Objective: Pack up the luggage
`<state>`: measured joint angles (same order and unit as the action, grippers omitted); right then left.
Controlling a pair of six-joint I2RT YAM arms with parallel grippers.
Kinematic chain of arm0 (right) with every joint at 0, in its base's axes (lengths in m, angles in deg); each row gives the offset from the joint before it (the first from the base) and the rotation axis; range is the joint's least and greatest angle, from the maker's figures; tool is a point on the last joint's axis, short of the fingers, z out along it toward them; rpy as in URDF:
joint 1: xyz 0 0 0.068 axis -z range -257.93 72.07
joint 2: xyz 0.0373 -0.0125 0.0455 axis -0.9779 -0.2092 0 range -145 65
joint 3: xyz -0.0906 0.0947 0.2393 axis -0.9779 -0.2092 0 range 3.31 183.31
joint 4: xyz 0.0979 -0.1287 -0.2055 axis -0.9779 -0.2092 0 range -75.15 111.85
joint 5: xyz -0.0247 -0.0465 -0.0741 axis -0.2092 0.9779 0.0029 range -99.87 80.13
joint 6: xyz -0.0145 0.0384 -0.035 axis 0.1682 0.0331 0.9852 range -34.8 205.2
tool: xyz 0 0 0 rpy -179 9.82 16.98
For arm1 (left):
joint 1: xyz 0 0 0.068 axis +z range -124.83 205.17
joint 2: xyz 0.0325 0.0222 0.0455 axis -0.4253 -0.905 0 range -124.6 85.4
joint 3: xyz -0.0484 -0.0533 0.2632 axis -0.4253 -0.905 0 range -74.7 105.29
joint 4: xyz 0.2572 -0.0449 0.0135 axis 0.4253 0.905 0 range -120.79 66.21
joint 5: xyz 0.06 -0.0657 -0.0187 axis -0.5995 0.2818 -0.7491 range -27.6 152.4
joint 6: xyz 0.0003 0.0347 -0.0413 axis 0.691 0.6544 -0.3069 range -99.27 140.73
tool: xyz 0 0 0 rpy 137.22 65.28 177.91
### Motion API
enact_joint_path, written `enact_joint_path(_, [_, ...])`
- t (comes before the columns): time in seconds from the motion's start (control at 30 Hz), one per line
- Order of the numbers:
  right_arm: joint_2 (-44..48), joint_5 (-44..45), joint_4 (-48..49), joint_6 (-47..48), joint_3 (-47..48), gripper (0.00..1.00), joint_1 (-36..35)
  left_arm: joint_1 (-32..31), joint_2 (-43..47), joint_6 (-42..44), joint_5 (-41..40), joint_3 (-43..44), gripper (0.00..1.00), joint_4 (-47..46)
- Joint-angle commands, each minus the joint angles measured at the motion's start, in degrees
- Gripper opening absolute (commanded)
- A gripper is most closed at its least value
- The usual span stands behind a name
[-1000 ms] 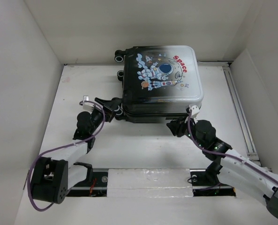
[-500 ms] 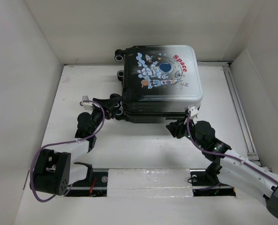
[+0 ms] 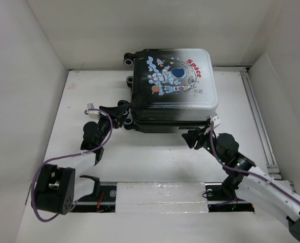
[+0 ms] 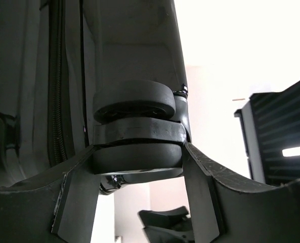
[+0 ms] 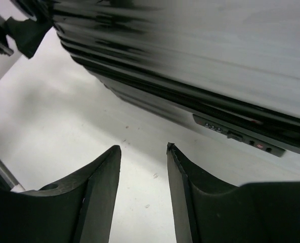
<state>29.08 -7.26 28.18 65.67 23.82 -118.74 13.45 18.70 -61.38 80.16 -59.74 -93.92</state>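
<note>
Left gripper is clamped on a black wheel at the near-left corner of the luggage. The wrist view shows its two fingers pressed against either side of the caster. The left arm rises from its base at the table's near edge, then bends right at the wrist to reach that corner. The right arm stretches diagonally from the lower right, and the right gripper points left along the case's near side. Its fingers stand apart with only bare white table between them, just short of the dark side wall. The suitcase lies flat and closed at the far middle of the table, with its astronaut print facing up and its wheels on the left side.
</note>
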Motion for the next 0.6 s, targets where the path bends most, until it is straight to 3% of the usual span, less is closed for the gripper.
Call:
enact_joint_path(0.0, [2.9, 5.8, -3.9, -1.2, 0.6, 0.48, 0.3, 1.8, 3.9, 6.6, -4.8, 2.5, 0.00, -2.2])
enact_joint_path(0.2, [8.1, 22.5, -16.1, -9.5, 2.3, 0.44, 0.3, 10.1, 3.9, 7.2, 0.5, 4.0, 0.00, -0.4])
enact_joint_path(0.37, [9.9, 23.9, -18.5, -9.5, 2.8, 0.42, 0.3, 17.4, 1.8, 6.6, 3.9, 5.9, 0.00, -0.9])
enact_joint_path(0.47, [8.9, 23.4, -17.2, -8.3, 2.8, 0.32, 0.3, 17.4, -0.3, 6.6, 5.6, 7.3, 0.00, -1.5])
enact_joint_path(0.53, [6.7, 22.3, -14.9, -6.8, 2.8, 0.34, 0.3, 17.4, -0.9, 5.8, 7.0, 8.0, 0.00, -2.3])
enact_joint_path(0.57, [6.0, 21.7, -14.9, -6.0, 3.3, 0.40, 0.3, 17.4, -0.9, 5.8, 7.0, 8.0, 0.00, -2.9])
